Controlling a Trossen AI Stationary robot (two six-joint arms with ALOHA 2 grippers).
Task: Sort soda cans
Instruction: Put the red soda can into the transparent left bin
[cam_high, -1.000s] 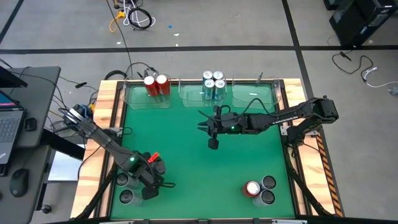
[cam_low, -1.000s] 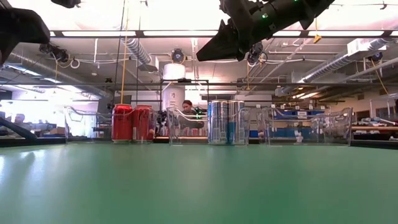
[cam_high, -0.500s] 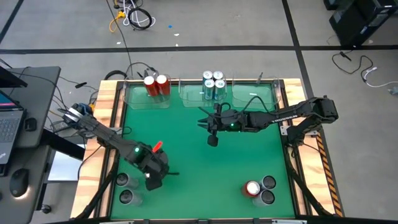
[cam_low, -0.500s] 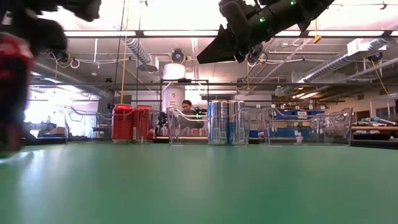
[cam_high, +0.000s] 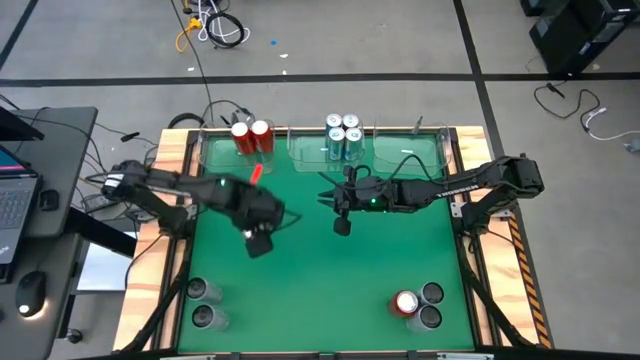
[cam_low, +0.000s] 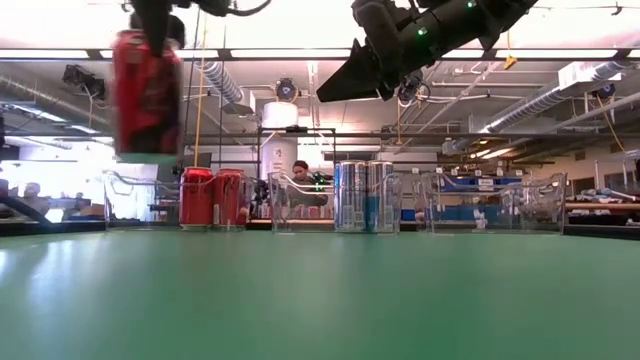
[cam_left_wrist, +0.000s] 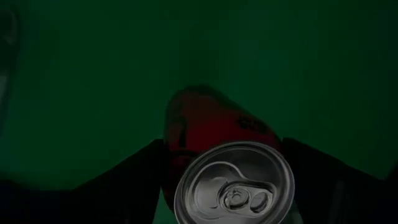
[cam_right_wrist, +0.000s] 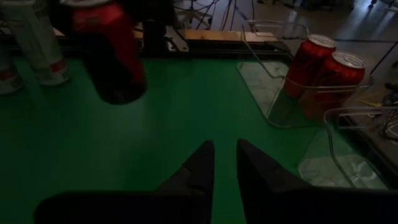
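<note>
Above the left half of the green desk (cam_high: 320, 280), a red can (cam_low: 146, 92) is carried upright, well clear of the surface, pinched across its body by the jaws of the left gripper (cam_high: 259, 240); its silvery top (cam_left_wrist: 235, 184) is seen facing the wrist camera, so its long axis is judged vertical. Beyond it, at the far edge, the left bin (cam_high: 212, 160) is seen with two red cans (cam_high: 251, 135) standing inside, and the carried can lies short of that bin and to its right. The coming move is judged to turn on this offset: the can has to go farther back and leftward over the bin wall, kept upright. At the middle, the blue-and-white cans (cam_high: 343, 137) stand in the centre bin. To the right, the right gripper (cam_high: 325, 201) hangs over mid-desk with jaws nearly pressed together, nothing held.
</note>
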